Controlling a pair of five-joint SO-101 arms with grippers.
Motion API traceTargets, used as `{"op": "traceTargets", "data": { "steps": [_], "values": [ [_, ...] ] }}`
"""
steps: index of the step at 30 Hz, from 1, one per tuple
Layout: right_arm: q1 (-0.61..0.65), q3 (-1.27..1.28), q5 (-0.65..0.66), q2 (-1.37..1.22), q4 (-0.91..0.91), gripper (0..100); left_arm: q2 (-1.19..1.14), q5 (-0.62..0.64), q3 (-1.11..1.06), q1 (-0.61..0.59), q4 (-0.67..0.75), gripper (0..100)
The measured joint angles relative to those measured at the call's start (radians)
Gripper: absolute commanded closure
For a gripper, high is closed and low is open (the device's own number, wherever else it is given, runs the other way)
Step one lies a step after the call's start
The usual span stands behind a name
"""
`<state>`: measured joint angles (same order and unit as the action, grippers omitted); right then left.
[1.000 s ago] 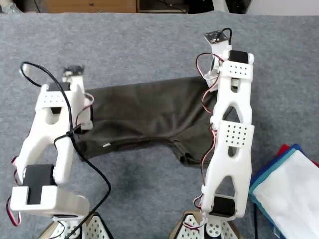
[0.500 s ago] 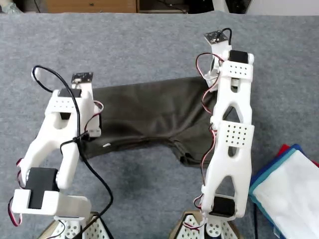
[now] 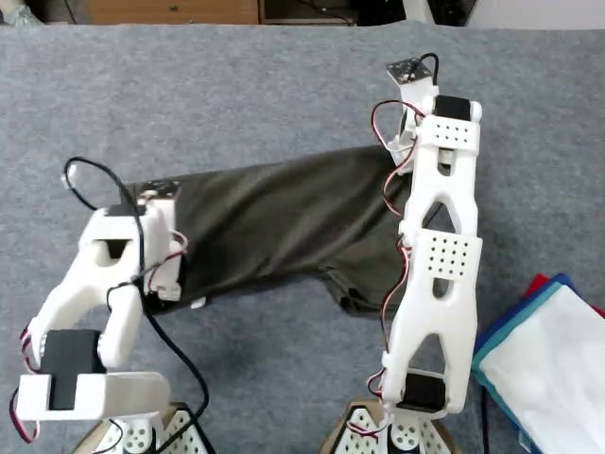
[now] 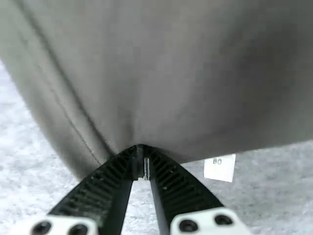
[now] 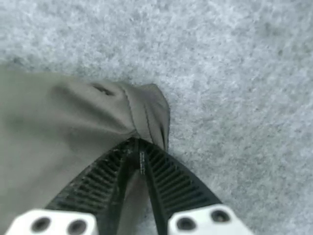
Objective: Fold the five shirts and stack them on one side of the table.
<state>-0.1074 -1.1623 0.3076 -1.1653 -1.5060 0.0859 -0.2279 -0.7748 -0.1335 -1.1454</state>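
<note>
dark shirt [image 3: 284, 218] looked limp and light, best held by edges: left gripper [image 4: 140, 149] and right gripper [image 5: 139, 143] each pinched one at their tips

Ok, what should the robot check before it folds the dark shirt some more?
1. Is the left gripper shut on the dark shirt: ok.
2. Is the right gripper shut on its corner: ok.
3. Is the shirt smooth: not ok, rumpled along its near edge.
4. Is there bare table beyond it: ok.
5. Is the folded stack out of the way: ok.
6. Is either grip firm enough: cannot tell.
</note>
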Motion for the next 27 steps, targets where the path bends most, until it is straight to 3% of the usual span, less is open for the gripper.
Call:
{"op": "traceTargets", "data": {
  "steps": [8,16,22,27],
  "values": [
    [0.002,0.0,-0.011,0.0,0.0,99.3,-0.003,0.084,0.193,-0.118,0.003,98],
    [0.002,-0.021,-0.012,-0.002,-0.029,99.3,-0.005,0.227,0.462,-0.043,-0.041,98],
    [0.002,-0.258,-0.043,-0.011,-0.161,99.3,-0.109,0.33,0.509,-0.02,0.15,98],
    [0.002,-0.437,-0.048,-0.069,-0.25,99.3,-0.259,0.359,0.542,-0.023,0.193,98]
  ]
}}
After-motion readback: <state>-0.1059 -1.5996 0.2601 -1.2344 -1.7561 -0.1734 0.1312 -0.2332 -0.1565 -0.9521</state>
